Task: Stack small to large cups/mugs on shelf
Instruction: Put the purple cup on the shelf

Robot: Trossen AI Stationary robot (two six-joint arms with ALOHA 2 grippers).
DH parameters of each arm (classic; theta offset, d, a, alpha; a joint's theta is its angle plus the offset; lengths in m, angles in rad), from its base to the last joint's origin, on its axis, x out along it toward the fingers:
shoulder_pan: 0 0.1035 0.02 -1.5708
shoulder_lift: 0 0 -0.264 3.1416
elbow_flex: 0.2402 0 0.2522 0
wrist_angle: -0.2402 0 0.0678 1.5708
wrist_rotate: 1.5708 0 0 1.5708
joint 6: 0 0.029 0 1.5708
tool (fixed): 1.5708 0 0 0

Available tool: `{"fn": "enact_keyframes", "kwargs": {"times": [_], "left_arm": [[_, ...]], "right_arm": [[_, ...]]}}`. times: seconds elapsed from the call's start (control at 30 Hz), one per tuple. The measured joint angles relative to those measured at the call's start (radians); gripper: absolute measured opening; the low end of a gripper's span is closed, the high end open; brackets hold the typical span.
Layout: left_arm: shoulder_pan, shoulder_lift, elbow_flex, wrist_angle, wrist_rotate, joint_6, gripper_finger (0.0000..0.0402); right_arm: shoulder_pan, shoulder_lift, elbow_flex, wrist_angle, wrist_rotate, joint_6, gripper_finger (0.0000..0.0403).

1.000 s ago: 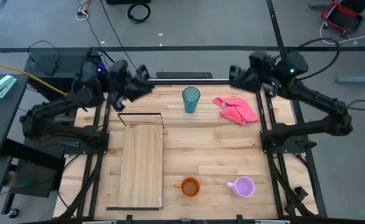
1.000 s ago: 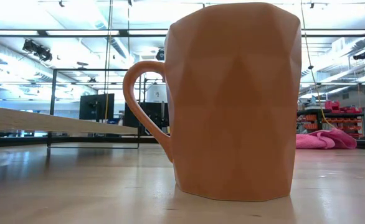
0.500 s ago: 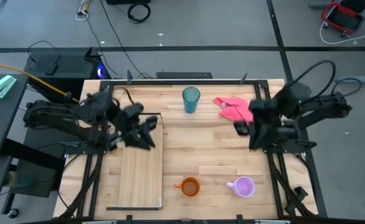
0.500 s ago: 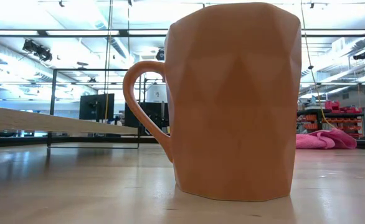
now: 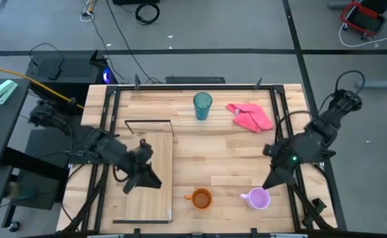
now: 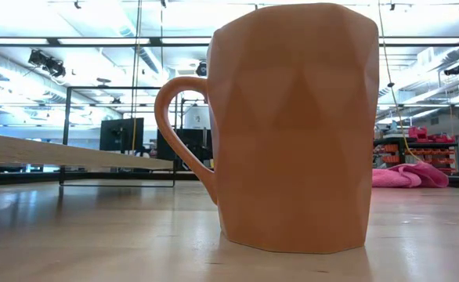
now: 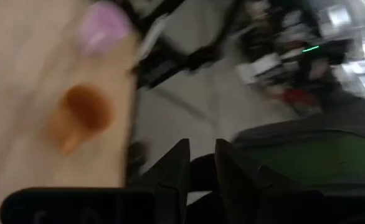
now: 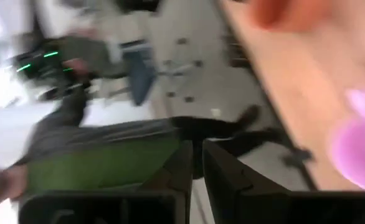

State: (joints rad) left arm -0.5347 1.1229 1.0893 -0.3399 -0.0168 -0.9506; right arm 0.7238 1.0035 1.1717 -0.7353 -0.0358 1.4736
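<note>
Lilac mug (image 5: 258, 198): well below right pincer (image 5: 271, 182), narrow, empty; left pincer (image 5: 142, 180), narrow, farther, beyond orange mug (image 5: 201, 198).

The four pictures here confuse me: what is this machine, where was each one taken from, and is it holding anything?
It is a robot with two dark arms at a wooden table, each ending in a two-finger gripper. One picture looks straight down from above. One looks level across the tabletop, so the orange mug close to that camera fills it. The two blurred pictures come from cameras on the arms' wrists, looking past each arm's own fingers.

From above you see a teal tumbler and a pink cloth at the far side, and the orange mug and a lilac mug at the near edge. On the left lies a light-wood shelf with a black wire frame.

The left gripper hangs over the shelf. The right gripper hangs well above the lilac mug. Neither holds anything.
</note>
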Motion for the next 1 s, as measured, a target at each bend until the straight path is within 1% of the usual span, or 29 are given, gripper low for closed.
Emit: {"fn": "enact_keyframes", "kwargs": {"times": [0.13,0.2,0.27,0.37,0.53,0.67,0.77,0.9,1.0], "left_arm": [[-0.055,0.01,0.0,-0.239,-0.147,-0.095,0.009],[-0.074,0.029,0.0,-0.356,-0.215,-0.171,0.0091],[-0.081,0.053,0.0,-0.442,-0.247,-0.235,0.009],[-0.082,0.098,0.0,-0.502,-0.249,-0.269,0.0086],[-0.079,0.184,0.0,-0.473,-0.253,-0.265,0.0083],[-0.077,0.246,0.0,-0.391,-0.253,-0.268,0.0088],[-0.077,0.283,0.0,-0.316,-0.253,-0.268,0.0091],[-0.077,0.313,0.0,-0.236,-0.253,-0.244,0.0088],[-0.077,0.324,0.0,-0.222,-0.253,-0.206,0.0084]], "right_arm": [[0.074,0.004,0.0,-0.176,0.152,0.148,0.0043],[0.097,0.015,0.0,-0.271,0.215,0.24,0.0043],[0.111,0.034,0.0,-0.355,0.257,0.324,0.0043],[0.127,0.073,0.0,-0.447,0.266,0.367,0.0043],[0.158,0.151,0.0,-0.517,0.254,0.349,0.0043],[0.171,0.198,0.0,-0.542,0.206,0.274,0.0043],[0.172,0.228,0.0,-0.565,0.193,0.254,0.0043],[0.172,0.27,0.0,-0.574,0.193,0.248,0.0043],[0.172,0.308,0.0,-0.577,0.192,0.217,0.0043]]}}
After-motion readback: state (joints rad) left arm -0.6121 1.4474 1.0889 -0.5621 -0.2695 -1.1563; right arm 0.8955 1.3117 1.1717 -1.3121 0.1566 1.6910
